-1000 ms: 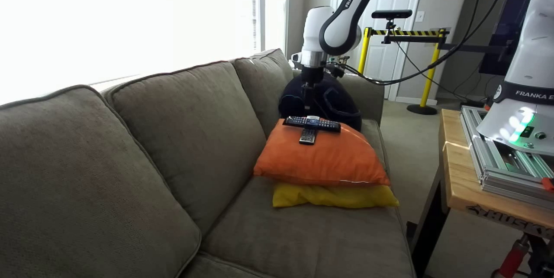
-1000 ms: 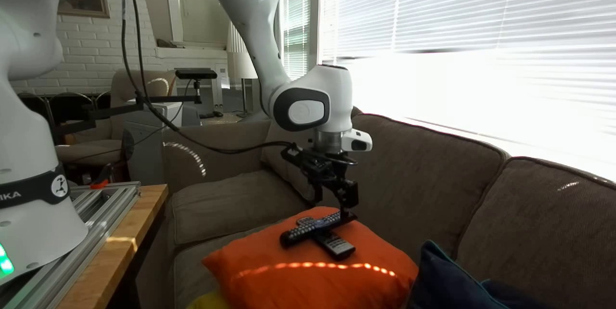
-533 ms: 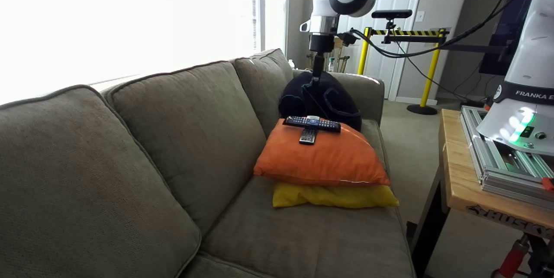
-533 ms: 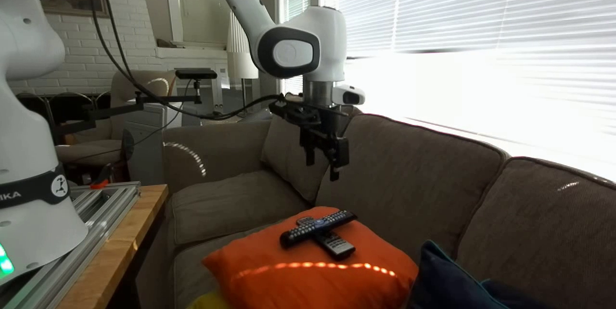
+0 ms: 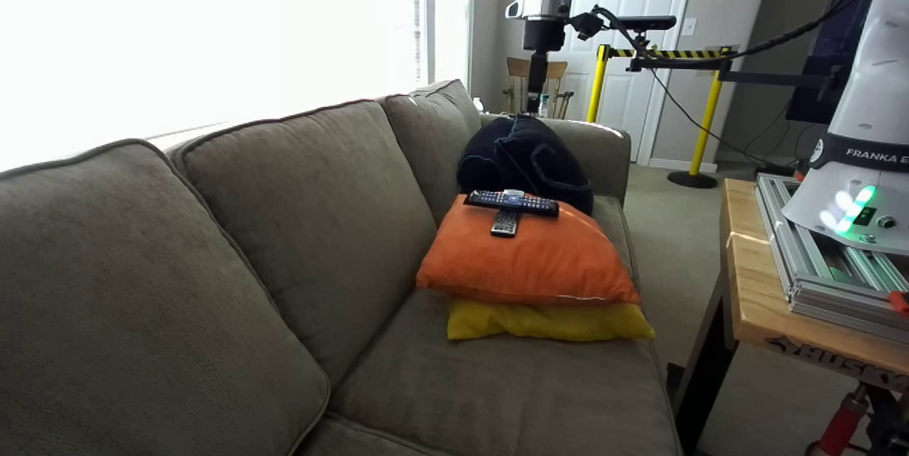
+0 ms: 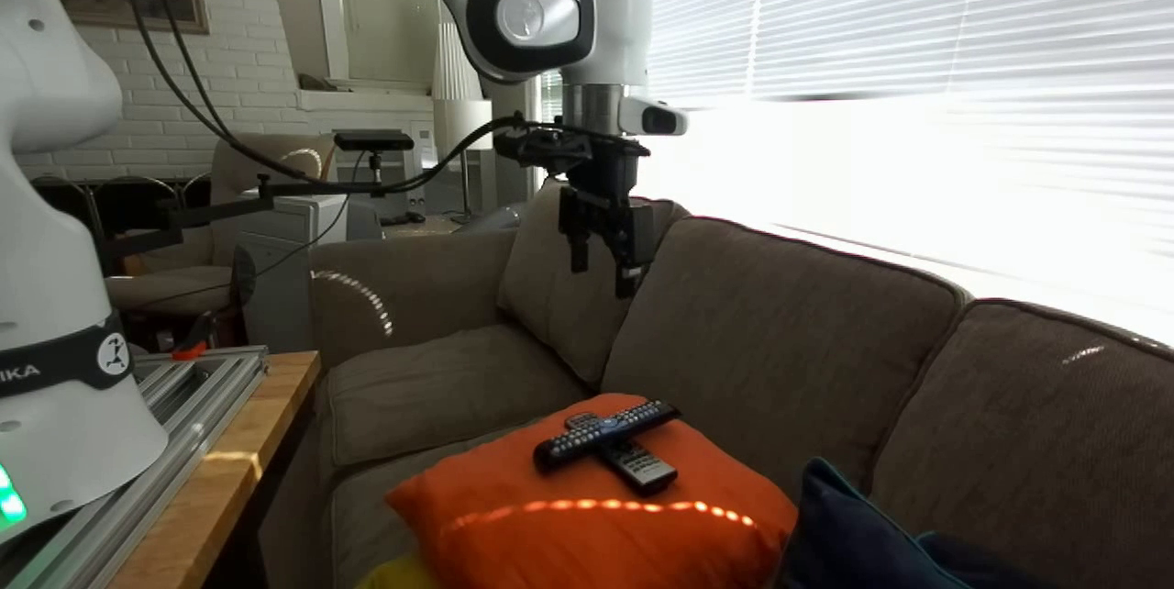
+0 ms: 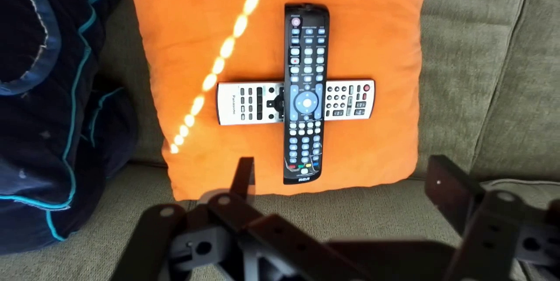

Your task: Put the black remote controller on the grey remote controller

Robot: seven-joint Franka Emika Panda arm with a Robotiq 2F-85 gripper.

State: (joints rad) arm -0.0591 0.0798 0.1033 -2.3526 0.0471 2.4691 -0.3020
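The couch [image 5: 298,229] filled much of both exterior views and carried everything the job needed. The robot arm [image 6: 537,16] reached over it from the workbench [image 5: 753,285], wrist pointing down, presumably for coming at flat things from above. A dark cloth bundle [image 7: 39,149] sat on the couch just beside the orange pillow [image 5: 529,261]; whether it helped prop that up I could not tell. The orange pillow lay on top of a yellow pillow [image 5: 550,321], probably to lift its load and give it a broad bed. For a container there was only that pillow top, which bore two things in the open and, being soft, might let them rock if bumped.

The gripper [image 7: 343,173] hung well above the orange pillow, its fingers spread wide apart with nothing between them, which suited a job with nothing left to carry.

The black remote [image 7: 306,93] lay across the grey remote [image 7: 249,103], button side up, so that the two made a cross in the wrist view. It crossed near its own middle, which likely kept it balanced; whether its ends also touched the pillow I could not make out. The grey remote lay underneath, on the orange pillow, face up and both its ends showing. From that arrangement the task looked done, and the next move seemed to call only for leaving the pair undisturbed.
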